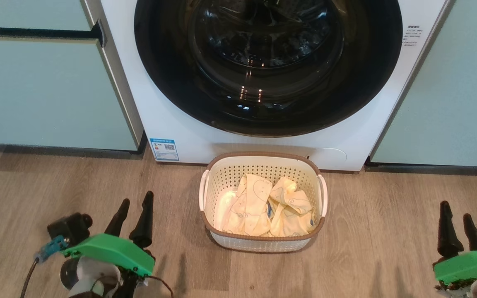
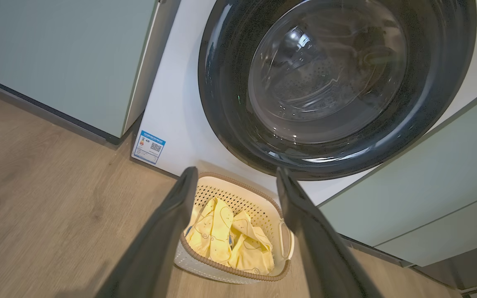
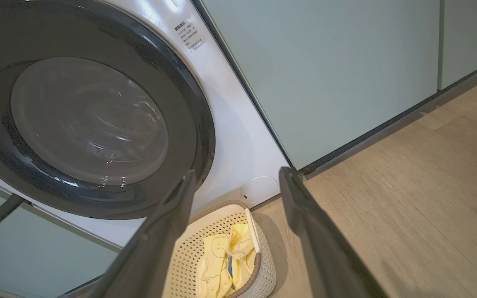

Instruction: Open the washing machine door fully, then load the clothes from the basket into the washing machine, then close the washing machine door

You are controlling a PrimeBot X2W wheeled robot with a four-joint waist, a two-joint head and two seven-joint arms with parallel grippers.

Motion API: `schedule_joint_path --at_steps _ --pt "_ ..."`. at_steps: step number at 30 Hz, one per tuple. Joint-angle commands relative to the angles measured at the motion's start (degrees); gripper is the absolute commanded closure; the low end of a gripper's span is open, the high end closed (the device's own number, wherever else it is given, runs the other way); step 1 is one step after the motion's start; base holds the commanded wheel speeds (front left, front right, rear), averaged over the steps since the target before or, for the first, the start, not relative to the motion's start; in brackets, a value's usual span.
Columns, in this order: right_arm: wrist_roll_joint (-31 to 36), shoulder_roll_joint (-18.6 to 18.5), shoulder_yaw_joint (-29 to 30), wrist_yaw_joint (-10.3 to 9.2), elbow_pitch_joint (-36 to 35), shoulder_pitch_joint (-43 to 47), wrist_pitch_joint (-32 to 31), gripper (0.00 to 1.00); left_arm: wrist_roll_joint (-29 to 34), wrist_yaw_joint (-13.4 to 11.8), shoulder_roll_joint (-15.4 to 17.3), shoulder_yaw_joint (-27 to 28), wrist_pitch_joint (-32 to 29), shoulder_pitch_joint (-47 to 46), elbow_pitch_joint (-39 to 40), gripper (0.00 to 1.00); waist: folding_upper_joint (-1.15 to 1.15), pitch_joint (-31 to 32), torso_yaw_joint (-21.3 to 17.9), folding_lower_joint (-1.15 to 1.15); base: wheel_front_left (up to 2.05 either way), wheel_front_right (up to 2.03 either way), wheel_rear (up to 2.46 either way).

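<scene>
Facing shut washing machine door (image 1: 268, 62), upper centre; left gripper (image 1: 137, 198), right gripper (image 1: 456, 209) at lower corners, both wide open, empty; left nearer

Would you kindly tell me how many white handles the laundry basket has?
2: the left handle and the right handle, one on each side of the basket, just outside its brown rim. None seems hidden.

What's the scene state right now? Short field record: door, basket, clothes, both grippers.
door: washing machine door shut
container: basket on the floor, just in front of the washing machine
load: clothes, pale yellow, heaped in the basket
left: left gripper open, empty, left of the basket
right: right gripper open, empty, right of the basket
step: door not yet opened
</scene>
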State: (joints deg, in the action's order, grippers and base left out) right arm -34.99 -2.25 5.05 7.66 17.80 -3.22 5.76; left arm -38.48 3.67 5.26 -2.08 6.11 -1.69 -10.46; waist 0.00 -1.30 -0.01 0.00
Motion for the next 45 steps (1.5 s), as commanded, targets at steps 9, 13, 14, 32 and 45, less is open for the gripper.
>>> schedule_joint_path --at_steps 9,13,14,32,45 --pt "7.9 -0.3 -2.3 -0.12 -2.0 -3.5 2.5 0.0 7.0 0.1 1.6 0.8 2.2 -2.7 2.3 0.0 0.0 0.1 -0.5 0.0 0.0 0.0 0.0" --pt "10.7 -0.3 -2.9 -0.13 -2.0 -3.8 3.1 0.0 9.4 0.4 1.6 0.5 2.9 -2.8 2.2 0.0 0.0 -0.1 -0.5 0.0 0.0 0.0 0.0" --pt "11.5 -0.3 -3.0 -0.13 -2.0 -3.9 3.2 0.0 10.0 0.5 1.6 0.4 3.1 -2.9 2.1 0.0 0.0 -0.2 -0.5 0.0 0.0 0.0 0.0" --pt "24.4 -0.5 -4.8 -0.15 -2.6 -5.0 6.0 0.0 21.4 1.1 1.6 0.3 6.1 -4.4 2.0 0.0 0.0 -1.0 -0.7 0.0 0.0 0.0 0.0" --pt "33.6 -0.7 -5.4 -0.17 -3.2 -5.7 8.2 0.0 30.5 1.2 1.7 0.3 8.3 -5.2 2.1 0.0 0.0 -1.6 -0.7 0.0 0.0 0.0 0.0"
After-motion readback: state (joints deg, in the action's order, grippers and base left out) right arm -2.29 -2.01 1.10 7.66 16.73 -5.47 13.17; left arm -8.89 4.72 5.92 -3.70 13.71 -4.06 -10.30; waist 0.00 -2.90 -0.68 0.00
